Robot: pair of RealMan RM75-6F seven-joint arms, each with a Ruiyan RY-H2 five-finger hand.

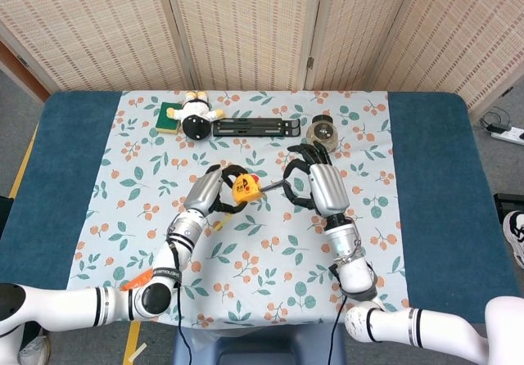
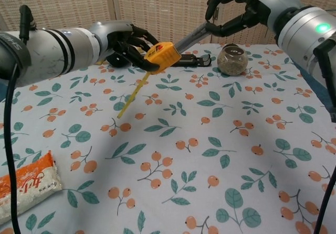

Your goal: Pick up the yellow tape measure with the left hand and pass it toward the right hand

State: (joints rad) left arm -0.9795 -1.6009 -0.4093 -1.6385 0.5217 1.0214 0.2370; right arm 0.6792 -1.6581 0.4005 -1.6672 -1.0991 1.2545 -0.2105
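The left hand [image 2: 123, 41] grips the yellow tape measure [image 2: 160, 54] above the bench, mid-handover. The right hand [image 2: 239, 11], beside it, pinches the pulled-out strap [image 2: 190, 35]. Next, I judge, the left fingers must let go.

Orange characters on the white snack packet [image 2: 23, 184], possibly Chinese, too blurred to read

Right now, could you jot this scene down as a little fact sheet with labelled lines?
Held item: yellow tape measure, off the table, yellow blade hanging down
Holder: left robot hand
Other hand: right robot hand, pinching the metal strip that runs from the tape measure
Behind: glass jar, black bar, doll
Near corner: snack packet
Surface: floral tablecloth
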